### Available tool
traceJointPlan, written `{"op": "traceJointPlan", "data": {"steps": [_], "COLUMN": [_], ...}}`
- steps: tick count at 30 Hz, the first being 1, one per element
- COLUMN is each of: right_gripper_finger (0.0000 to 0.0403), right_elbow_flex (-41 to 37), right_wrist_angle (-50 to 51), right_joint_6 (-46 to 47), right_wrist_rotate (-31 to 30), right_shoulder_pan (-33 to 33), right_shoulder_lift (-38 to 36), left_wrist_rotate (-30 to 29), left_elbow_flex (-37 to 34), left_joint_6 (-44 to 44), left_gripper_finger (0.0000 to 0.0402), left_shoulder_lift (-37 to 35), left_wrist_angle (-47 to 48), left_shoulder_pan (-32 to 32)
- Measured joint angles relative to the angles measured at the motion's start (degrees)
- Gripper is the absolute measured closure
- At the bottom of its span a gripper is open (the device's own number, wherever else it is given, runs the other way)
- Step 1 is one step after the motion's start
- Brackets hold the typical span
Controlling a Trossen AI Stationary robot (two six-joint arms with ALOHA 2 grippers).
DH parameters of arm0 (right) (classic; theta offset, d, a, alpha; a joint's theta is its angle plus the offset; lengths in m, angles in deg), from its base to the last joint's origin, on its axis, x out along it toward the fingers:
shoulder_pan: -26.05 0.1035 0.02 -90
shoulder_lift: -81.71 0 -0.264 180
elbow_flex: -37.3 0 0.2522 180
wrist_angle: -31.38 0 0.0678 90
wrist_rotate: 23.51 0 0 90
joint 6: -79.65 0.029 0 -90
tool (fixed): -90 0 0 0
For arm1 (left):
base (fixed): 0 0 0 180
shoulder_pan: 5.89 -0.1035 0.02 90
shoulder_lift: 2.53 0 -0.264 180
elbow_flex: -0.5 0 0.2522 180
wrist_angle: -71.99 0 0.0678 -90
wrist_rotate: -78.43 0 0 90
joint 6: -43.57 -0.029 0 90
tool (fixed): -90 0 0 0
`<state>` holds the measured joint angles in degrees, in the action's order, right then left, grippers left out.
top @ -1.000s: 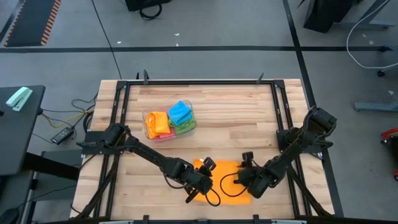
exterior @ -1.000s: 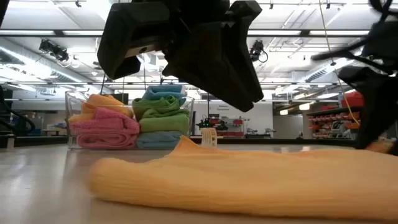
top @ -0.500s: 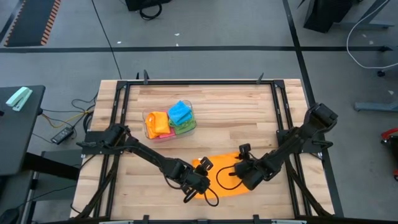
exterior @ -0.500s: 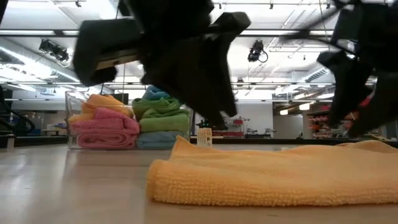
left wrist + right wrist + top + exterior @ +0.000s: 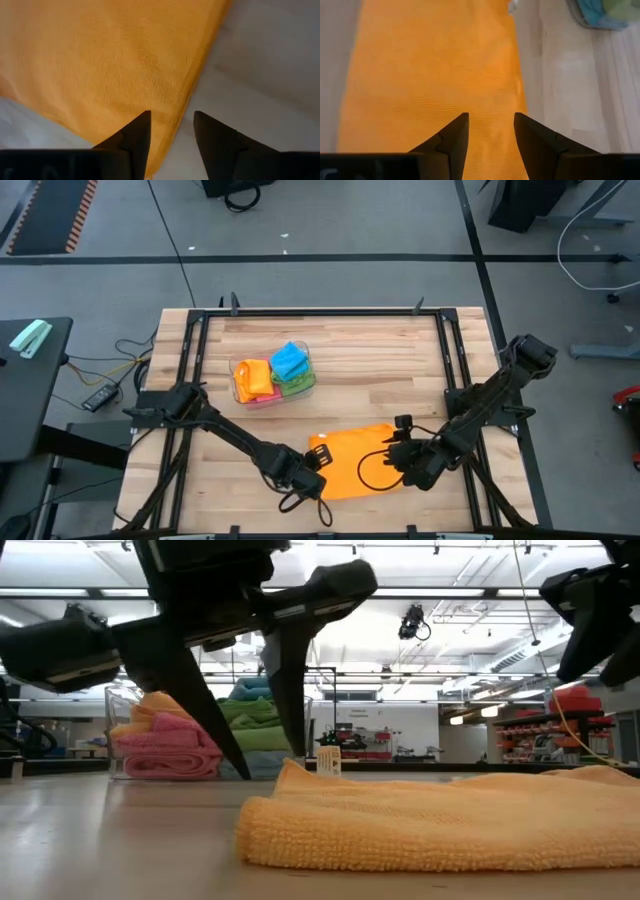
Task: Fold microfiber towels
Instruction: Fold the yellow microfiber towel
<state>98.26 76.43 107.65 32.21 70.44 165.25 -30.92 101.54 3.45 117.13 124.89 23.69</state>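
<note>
1. Here the orange towel (image 5: pixel 352 462) lies folded flat on the wooden worktop (image 5: pixel 390 375), near its front edge and between the two arms. In the low view the towel (image 5: pixel 440 825) shows a thick rounded fold along its near edge, with a small white tag (image 5: pixel 328 760) standing at its far corner.
2. Left pincer (image 5: pixel 300 480): just off the towel's front left corner, low over the worktop. In the left wrist view its fingers (image 5: pixel 135 137) stand apart with nothing between them, straddling the towel's edge (image 5: pixel 125 75) where cloth meets bare wood. In the low view the same pincer (image 5: pixel 245 730) points down with spread fingers, tips close to the worktop beside the towel's end.
3. Right pincer (image 5: pixel 405 465): at the towel's right side. In the right wrist view its fingers (image 5: pixel 452 137) are likewise spread and empty, hovering over the towel (image 5: pixel 430 75); whether they touch the cloth cannot be told.
4. Tub (image 5: pixel 272 378): clear plastic, standing well behind the orange towel, left of the worktop's middle. It holds folded towels: an orange one (image 5: pixel 256 378), a blue one (image 5: pixel 290 360), a green one (image 5: pixel 296 385) and a pink edge (image 5: pixel 262 397).
5. In the low view the tub (image 5: pixel 120 705) appears behind the left pincer, with pink (image 5: pixel 165 745), orange (image 5: pixel 160 705) and green (image 5: pixel 250 710) towels stacked inside.
</note>
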Motion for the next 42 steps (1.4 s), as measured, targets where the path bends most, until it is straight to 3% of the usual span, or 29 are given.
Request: {"op": "traceJointPlan", "data": {"steps": [8,16,29,36,42], "right_gripper_finger": [0.0237,0.0237,0.0237,0.0237,0.0237], "right_elbow_flex": [0.0,0.0,0.0,0.0,0.0], "right_wrist_angle": [0.0,0.0,-0.2,-0.2,-0.3], "right_joint_6": [1.8,2.1,2.1,2.1,2.2], "right_wrist_rotate": [-0.2,-1.2,-1.7,-1.7,-1.7], "right_shoulder_pan": [1.1,1.1,1.1,1.1,1.1], "right_shoulder_lift": [0.0,0.0,0.0,0.0,0.0], "left_wrist_rotate": [-0.5,-1.3,-1.1,3.0,5.9], "left_elbow_flex": [0.0,0.1,0.1,0.1,0.1], "left_joint_6": [-13.8,-19.4,-21.1,-21.8,-17.1], "left_gripper_finger": [0.0211,0.0221,0.0281,0.0306,0.0368], "left_shoulder_lift": [1.2,3.3,4.0,4.0,4.4], "left_wrist_angle": [-1.0,-1.9,-3.1,-2.7,-1.2], "left_shoulder_pan": [-0.2,-0.5,-1.8,-3.1,-4.2]}}
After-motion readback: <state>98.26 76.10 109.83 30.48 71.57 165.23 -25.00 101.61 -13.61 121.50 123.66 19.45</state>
